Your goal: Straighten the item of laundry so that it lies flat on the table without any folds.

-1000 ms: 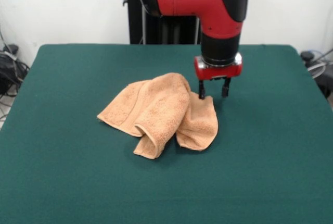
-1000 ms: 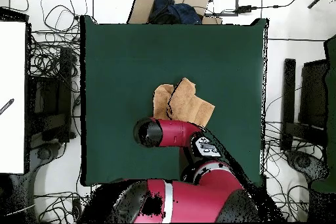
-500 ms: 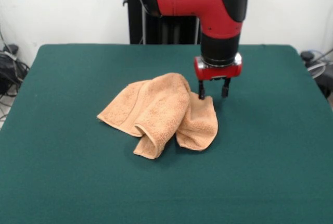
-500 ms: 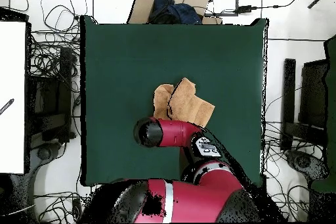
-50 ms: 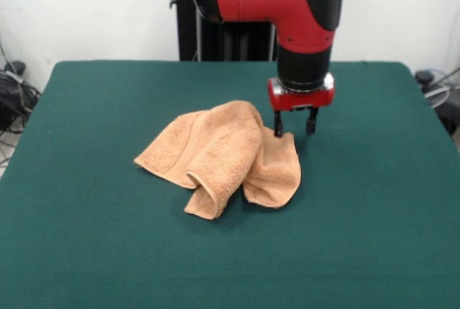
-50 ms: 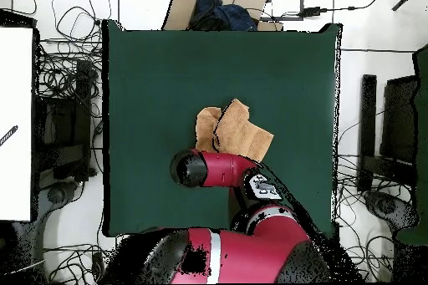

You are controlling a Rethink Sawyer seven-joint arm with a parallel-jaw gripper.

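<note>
A: What was the state of the fingers (image 5: 278, 131)?

B: They stood apart, one tip touching the towel's (image 5: 219, 154) far corner, the other over bare table (image 5: 100, 251). Nothing was clamped.

A: And the towel's position?

B: Bunched mid-table, folded over itself. The gripper (image 5: 294, 131) was probably set at that edge to take a corner for spreading.

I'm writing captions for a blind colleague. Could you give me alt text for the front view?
A peach-orange hand towel lies crumpled and folded over itself near the middle of a dark green table. A red and black robot arm reaches down from above, its open gripper at the towel's far right edge, one finger at the cloth.
</note>
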